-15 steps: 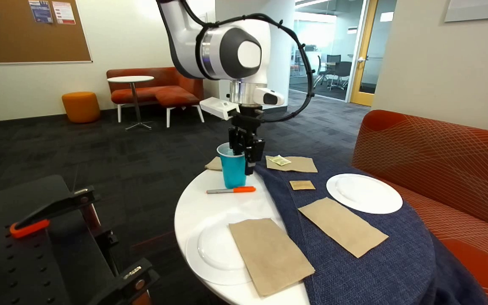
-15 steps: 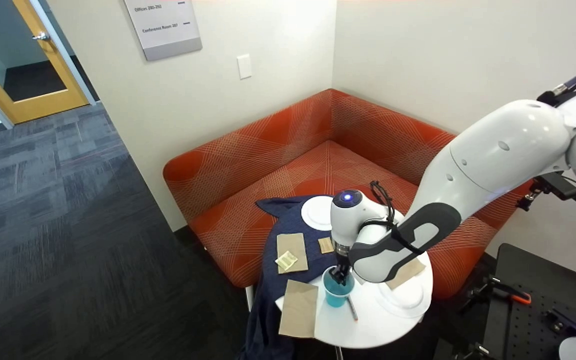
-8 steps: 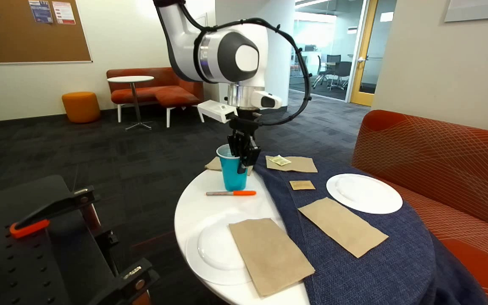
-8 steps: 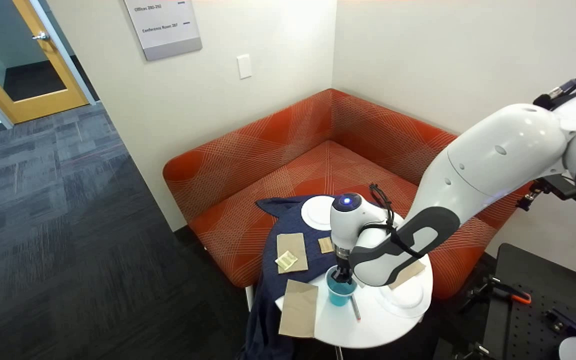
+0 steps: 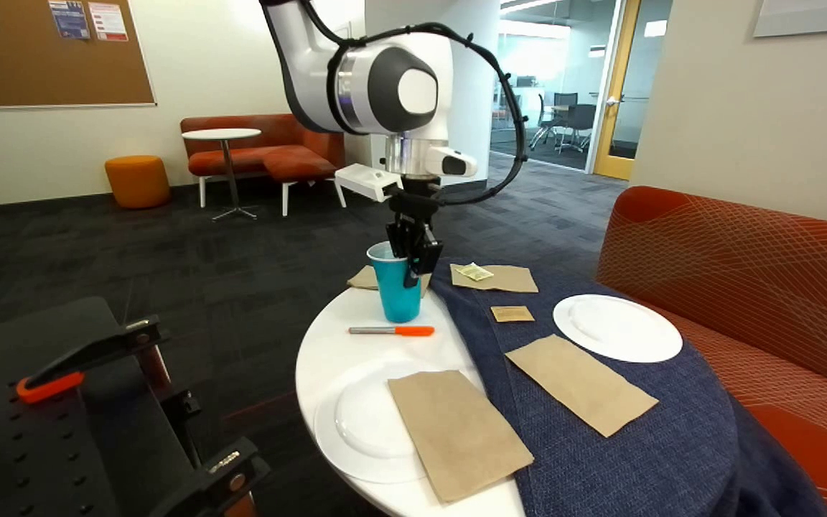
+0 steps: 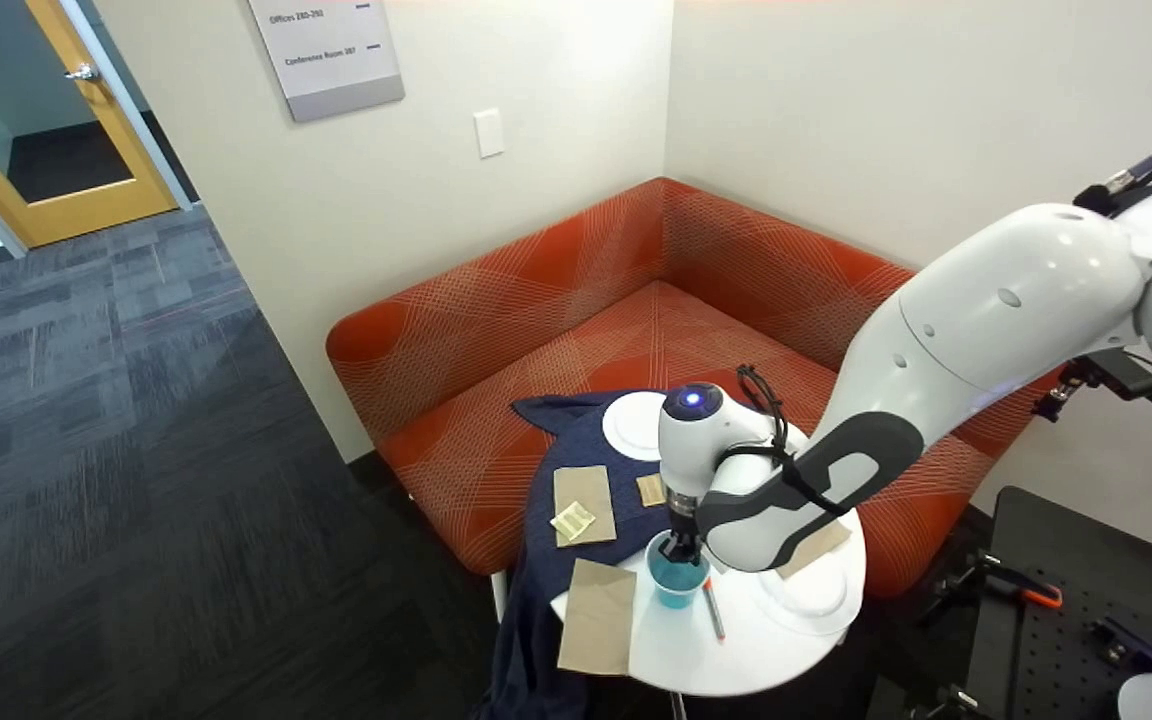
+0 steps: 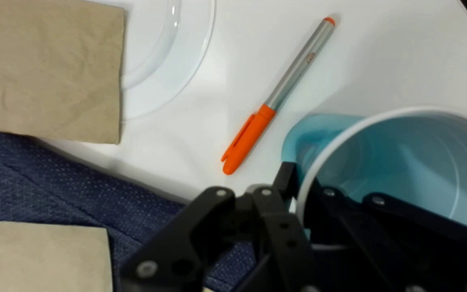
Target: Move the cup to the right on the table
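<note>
Cup (image 7: pixel 399 170): lower right of the wrist view, one wall pinched by your gripper (image 7: pixel 303 186). Pen (image 7: pixel 279 94): upper centre. Risk: your one-sided grip could let it tip if dragged.

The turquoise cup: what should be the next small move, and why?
I would probably raise the turquoise cup slightly before any sideways shift. The pincer appears closed on the cup's wall, one finger inside and one outside, and the orange-capped pen lies close beside the base, where a low slide might hit it. The base still touches the table.
</note>
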### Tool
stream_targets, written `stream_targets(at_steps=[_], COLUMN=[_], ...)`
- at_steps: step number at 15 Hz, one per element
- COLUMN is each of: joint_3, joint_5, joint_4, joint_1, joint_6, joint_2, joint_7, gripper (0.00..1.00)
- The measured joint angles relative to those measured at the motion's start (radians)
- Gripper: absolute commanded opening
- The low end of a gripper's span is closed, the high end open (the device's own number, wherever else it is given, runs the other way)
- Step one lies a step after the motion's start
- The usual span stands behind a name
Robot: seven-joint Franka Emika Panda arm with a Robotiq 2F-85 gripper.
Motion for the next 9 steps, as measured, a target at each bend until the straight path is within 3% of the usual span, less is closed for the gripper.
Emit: stream_targets(at_steps=[4,9], joint_3=[-0.008,-0.008], joint_5=[0.001,0.015], joint_4=[-0.016,-0.055], joint_1=[-0.013,-0.086], joint_6=[-0.001,-0.025], joint_2=[-0.063,-0.182], joint_7=[-0.008,-0.094], gripper=[0.01,0.01])
